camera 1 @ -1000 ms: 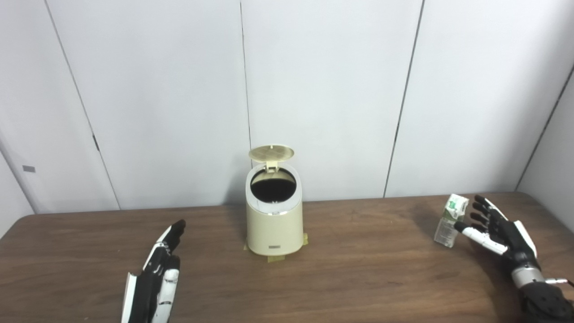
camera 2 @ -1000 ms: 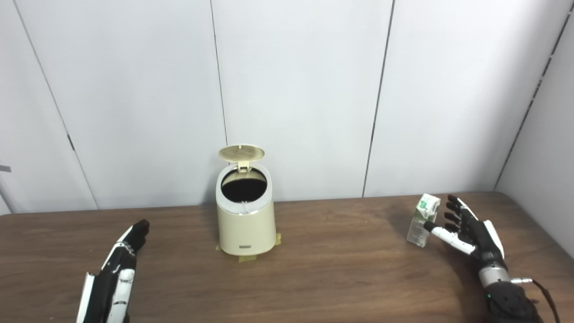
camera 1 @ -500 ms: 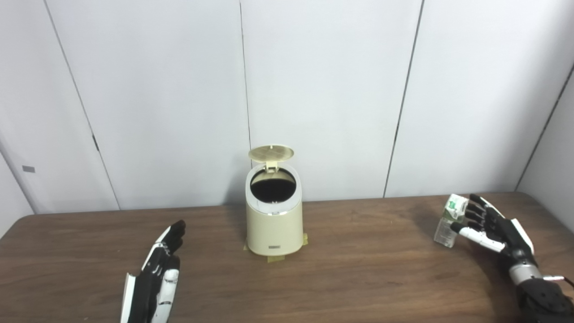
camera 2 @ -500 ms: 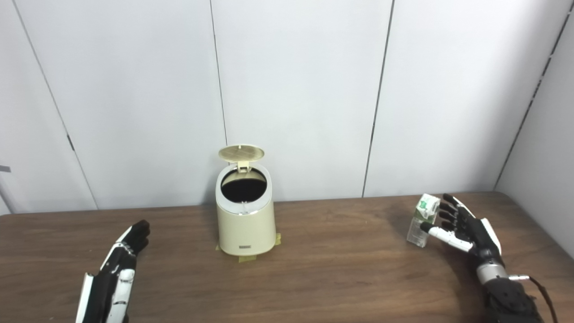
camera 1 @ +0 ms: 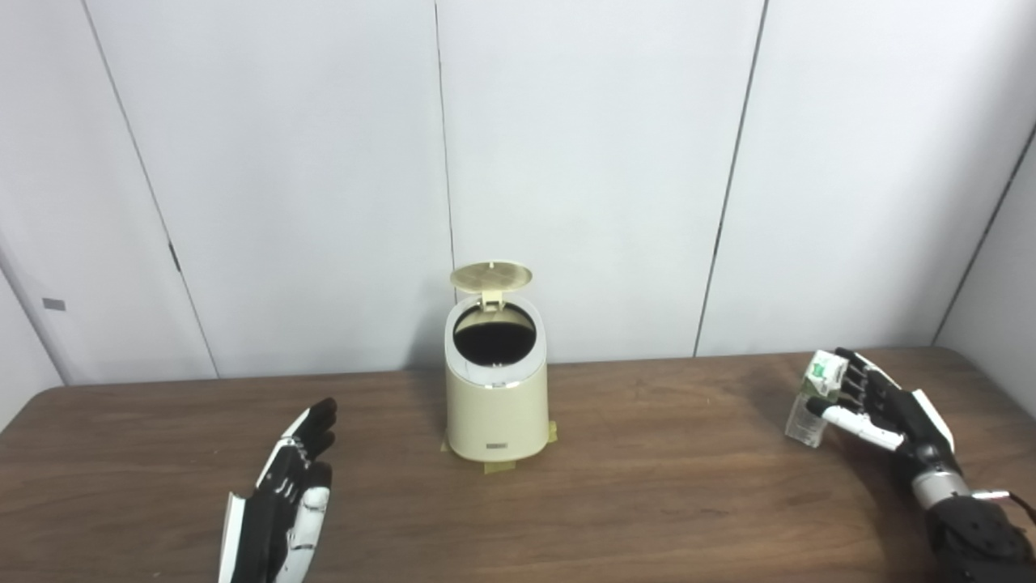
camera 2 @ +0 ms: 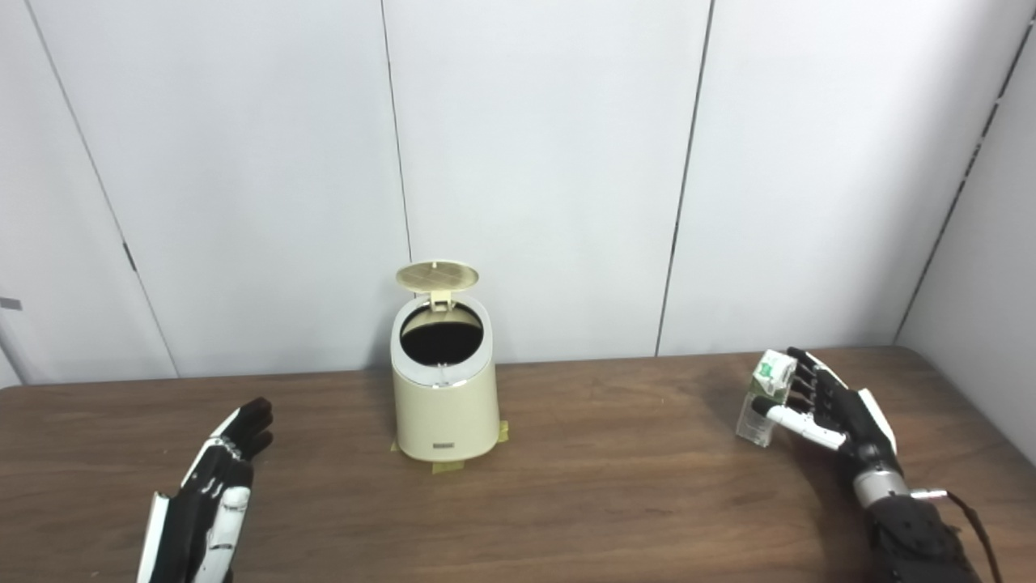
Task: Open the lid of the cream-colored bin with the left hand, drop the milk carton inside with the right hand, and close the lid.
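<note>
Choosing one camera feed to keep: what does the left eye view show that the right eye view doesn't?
Left eye only: the table has its rounded far-left corner in frame, plus the whole grey wall tag. Right eye only: slightly more side wall. Both: cream bin, lid up, left hand open, right hand around the milk carton.

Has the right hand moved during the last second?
Yes. The right hand has moved left, toward the small green-and-white milk carton, which stands in the same place on the brown wooden table; its fingers now reach around the carton.
</note>
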Available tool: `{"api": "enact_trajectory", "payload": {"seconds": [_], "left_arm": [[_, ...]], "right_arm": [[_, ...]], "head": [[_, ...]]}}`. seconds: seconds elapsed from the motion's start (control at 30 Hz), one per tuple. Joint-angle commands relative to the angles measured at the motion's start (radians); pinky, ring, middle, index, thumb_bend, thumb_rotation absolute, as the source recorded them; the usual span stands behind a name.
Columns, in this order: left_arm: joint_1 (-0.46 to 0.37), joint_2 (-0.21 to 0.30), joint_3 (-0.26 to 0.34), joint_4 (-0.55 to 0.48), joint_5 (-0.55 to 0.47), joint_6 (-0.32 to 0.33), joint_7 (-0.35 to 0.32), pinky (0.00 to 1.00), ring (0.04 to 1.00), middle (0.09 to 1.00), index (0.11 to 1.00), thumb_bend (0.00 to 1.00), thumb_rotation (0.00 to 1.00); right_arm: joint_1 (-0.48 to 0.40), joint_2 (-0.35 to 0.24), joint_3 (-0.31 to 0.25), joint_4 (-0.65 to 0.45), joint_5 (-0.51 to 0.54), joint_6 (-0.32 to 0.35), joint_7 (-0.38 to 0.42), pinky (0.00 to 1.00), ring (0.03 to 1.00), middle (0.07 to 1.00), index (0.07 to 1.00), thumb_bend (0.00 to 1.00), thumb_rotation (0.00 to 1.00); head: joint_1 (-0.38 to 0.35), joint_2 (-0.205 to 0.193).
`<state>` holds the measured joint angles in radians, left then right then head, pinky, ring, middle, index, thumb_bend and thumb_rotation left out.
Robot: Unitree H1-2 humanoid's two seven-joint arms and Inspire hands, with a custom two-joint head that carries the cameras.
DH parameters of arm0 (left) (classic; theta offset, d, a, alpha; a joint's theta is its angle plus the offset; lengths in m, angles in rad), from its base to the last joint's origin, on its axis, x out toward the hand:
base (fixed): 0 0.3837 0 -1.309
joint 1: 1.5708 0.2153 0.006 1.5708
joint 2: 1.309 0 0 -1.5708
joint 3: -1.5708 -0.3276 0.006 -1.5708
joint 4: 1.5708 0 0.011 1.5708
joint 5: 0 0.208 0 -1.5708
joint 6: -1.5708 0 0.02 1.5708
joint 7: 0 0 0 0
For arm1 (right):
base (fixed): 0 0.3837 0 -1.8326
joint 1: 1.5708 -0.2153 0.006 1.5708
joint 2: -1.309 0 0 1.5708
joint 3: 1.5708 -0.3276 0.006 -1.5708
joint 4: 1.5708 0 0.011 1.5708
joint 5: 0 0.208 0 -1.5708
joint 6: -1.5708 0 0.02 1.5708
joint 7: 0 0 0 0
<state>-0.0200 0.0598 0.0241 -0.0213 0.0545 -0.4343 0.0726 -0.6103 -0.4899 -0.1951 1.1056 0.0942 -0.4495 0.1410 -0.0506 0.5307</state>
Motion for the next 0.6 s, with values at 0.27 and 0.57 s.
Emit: {"api": "enact_trajectory", "payload": {"seconds": [0.27,0.57], "left_arm": [[0.033,0.01,-0.002,0.031,0.047,-0.032,0.008,0.88,0.901,0.893,0.863,0.45,0.74],[0.032,0.011,-0.002,0.031,0.05,-0.032,0.011,0.86,0.888,0.886,0.856,0.45,0.74]], "right_arm": [[-0.06,-0.006,-0.012,-0.033,0.017,-0.02,0.005,0.8,0.873,0.886,0.884,1.0,0.35],[-0.049,-0.002,-0.017,-0.037,0.021,-0.02,0.024,0.82,0.871,0.887,0.893,1.0,0.34]], "head": [[0.0,0.003],[0.001,0.003]]}}
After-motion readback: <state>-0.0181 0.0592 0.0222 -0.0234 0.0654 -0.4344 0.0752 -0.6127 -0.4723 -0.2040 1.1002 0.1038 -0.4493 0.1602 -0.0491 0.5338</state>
